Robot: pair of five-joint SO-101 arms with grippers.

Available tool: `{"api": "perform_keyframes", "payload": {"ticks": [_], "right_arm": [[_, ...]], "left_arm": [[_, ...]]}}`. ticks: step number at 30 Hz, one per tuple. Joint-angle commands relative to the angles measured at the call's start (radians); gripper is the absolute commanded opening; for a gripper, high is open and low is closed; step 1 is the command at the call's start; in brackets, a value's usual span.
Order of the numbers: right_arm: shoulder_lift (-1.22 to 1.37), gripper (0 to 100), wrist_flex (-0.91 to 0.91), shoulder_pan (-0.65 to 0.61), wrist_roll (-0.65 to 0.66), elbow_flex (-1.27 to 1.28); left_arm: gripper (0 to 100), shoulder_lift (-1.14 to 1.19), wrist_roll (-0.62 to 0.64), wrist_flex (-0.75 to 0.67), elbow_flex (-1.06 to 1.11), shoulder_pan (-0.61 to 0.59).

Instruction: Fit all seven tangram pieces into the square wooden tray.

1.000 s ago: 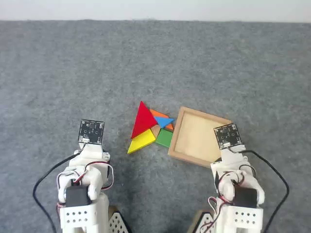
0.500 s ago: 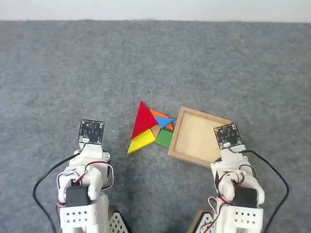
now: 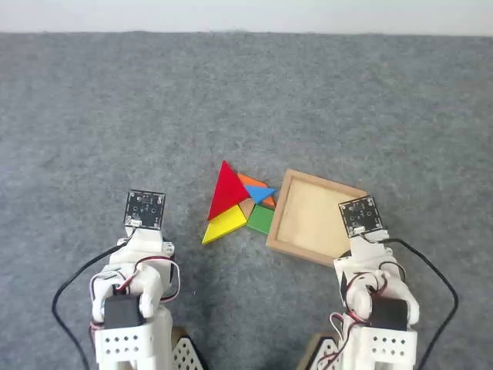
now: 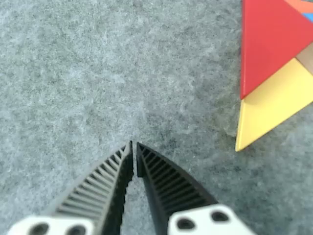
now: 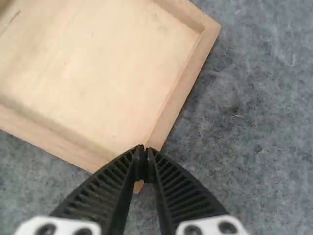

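Left jaws together over open counter (image 3: 115,116), right jaws together at the tray's (image 3: 279,210) corner; pieces (image 3: 229,193) crowd its left edge.

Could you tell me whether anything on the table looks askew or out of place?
The wooden tray sits turned at an angle and holds nothing. The tangram pieces lie bunched beside it, the red triangle partly over the yellow piece.

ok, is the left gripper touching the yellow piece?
Apart. Left wrist view: bare grey carpet lies plainly between the shut left gripper and the yellow piece.
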Motion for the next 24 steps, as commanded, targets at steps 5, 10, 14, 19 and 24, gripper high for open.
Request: {"api": "perform_keyframes", "payload": {"ticks": [5,10,14,19,24], "right_arm": [[-0.022,0.8,0.013,-0.01,-0.002,0.018],[-0.022,0.8,0.013,-0.01,-0.002,0.018],[-0.022,0.8,0.013,-0.01,-0.002,0.018],[-0.022,0.8,0.013,-0.01,-0.002,0.018],[-0.022,0.8,0.013,-0.01,-0.002,0.018]], "left_arm": [[2,-0.017,-0.011,0.003,-0.01,0.009],[2,-0.018,-0.009,-0.003,-0.01,0.009],[2,-0.018,-0.014,-0.133,-0.012,0.029],[2,-0.018,-0.152,-0.253,-0.03,-0.023],[2,-0.011,-0.157,-0.152,-0.213,-0.008]]}}
